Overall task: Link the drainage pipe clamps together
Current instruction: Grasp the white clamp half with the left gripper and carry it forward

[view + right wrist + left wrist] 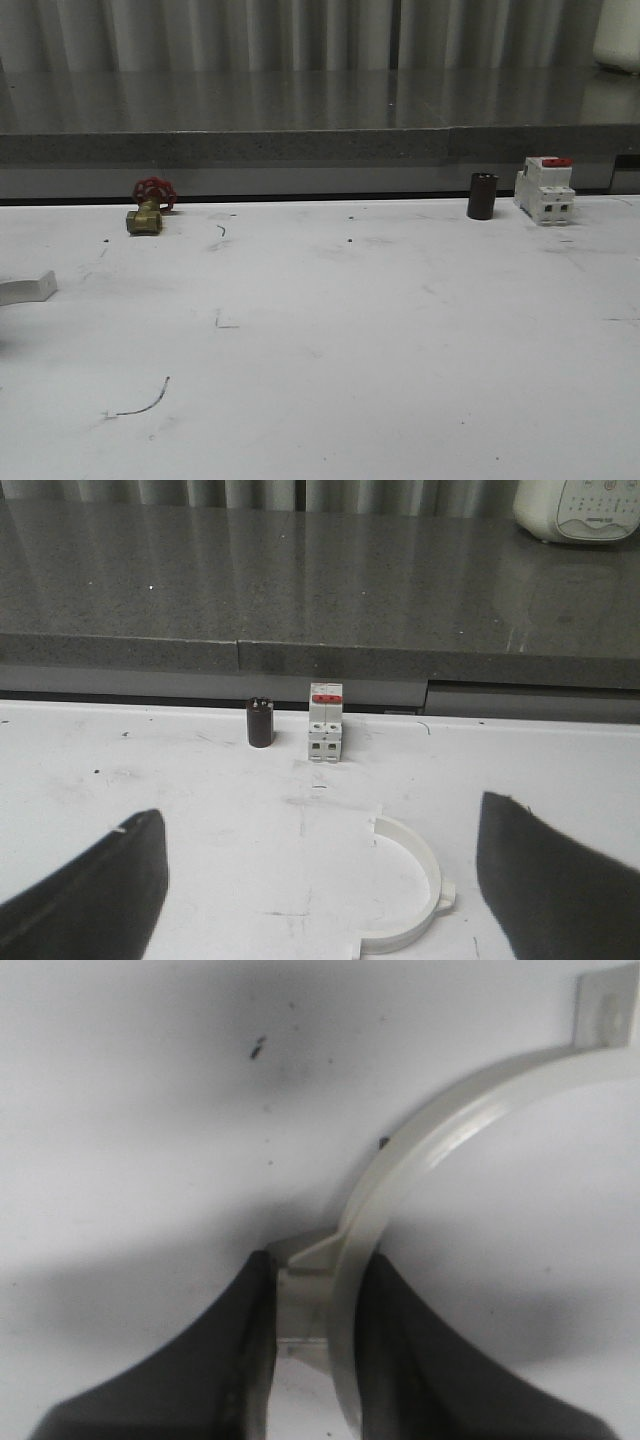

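Front view, left to right on the white table [400, 340]: white tab end [27, 287] of a clamp at the left edge, brass valve [148, 210] with red wheel, dark cylinder [482, 195], circuit breaker [545, 190]. My left pincer [315, 1350] is clamped on one clamp half [420, 1160] at its lug. My right pincer [320, 880] spreads wide; the second clamp half [415, 895] lies on the table between its fingers.

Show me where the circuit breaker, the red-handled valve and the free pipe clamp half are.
circuit breaker [544, 192], front view, white body.
red-handled valve [150, 205], front view, brass body.
free pipe clamp half [425, 858], right wrist view, curved band.
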Motion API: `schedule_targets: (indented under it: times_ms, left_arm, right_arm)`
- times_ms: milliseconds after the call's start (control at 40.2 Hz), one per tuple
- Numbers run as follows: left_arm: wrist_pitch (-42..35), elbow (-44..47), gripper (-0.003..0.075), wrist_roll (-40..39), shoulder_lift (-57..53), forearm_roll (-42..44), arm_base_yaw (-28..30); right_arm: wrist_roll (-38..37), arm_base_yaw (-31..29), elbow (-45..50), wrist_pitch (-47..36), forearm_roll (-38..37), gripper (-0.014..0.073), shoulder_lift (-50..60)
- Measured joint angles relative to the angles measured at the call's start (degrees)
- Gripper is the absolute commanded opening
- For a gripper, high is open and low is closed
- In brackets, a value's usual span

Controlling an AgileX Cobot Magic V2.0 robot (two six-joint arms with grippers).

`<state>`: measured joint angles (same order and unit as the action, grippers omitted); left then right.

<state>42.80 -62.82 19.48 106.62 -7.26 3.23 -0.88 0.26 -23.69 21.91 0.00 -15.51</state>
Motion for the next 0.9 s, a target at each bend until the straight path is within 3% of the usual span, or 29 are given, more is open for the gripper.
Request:
schedule_targets:
  times_ms: [149, 373, 672, 896]
  left_arm:
    - [0.84, -1.43, 0.0103, -4.22, 0.00, 3.19, -3.83]
    - [6.43, -9.05, 0.0103, -20.98, 0.00, 10.48, -14.07]
    - [6.76, -16.99, 0.0106, -28.23, 3.95, -3.04, -23.29]
    - [4.72, -18.13, 0.0106, -33.74, 6.31, -3.99, -26.28]
  right_arm:
    - [0.00, 0.00, 0.00, 0.00, 0.00, 0.0643, 0.00]
    - [0.00, 0.00, 0.00, 0.00, 0.00, 0.0643, 0.00]
    - [0.00, 0.00, 0.00, 0.00, 0.00, 0.0643, 0.00]
    - [0.00, 0.00, 0.00, 0.00, 0.00, 0.0643, 0.00]
